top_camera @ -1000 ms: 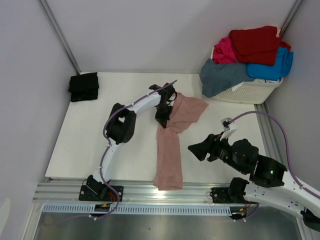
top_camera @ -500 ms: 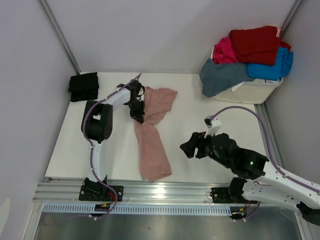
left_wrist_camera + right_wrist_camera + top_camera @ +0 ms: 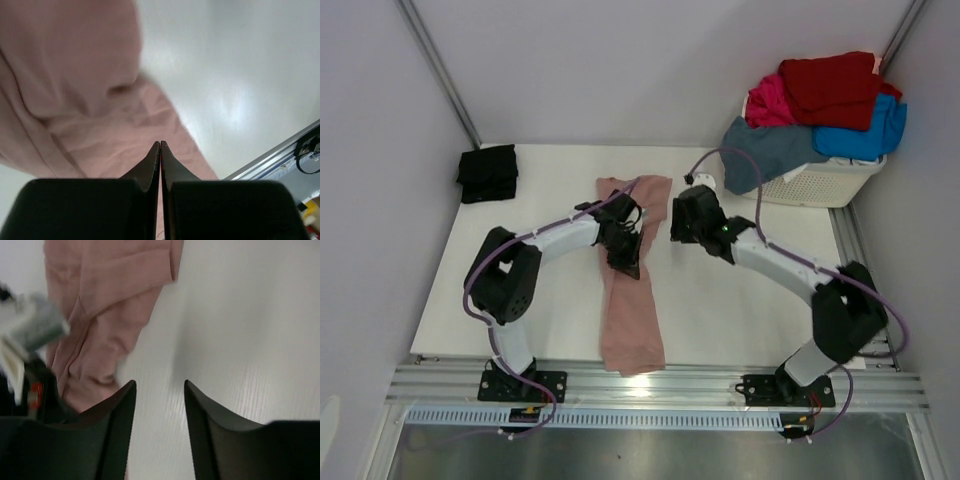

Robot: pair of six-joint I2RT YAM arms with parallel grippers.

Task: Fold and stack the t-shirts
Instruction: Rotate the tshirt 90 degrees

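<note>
The white table (image 3: 750, 300) carries a dusty-pink t-shirt (image 3: 630, 320), lying as a long rumpled strip from its middle towards the near edge. A folded black t-shirt (image 3: 487, 172) sits at the far left corner. A white laundry basket (image 3: 820, 187) stands at the far right corner.

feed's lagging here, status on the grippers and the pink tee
Left gripper shut over pink tee, hold unclear. Right gripper open, empty, beside it. Tee bunched, not folded. Nothing blocking.
</note>
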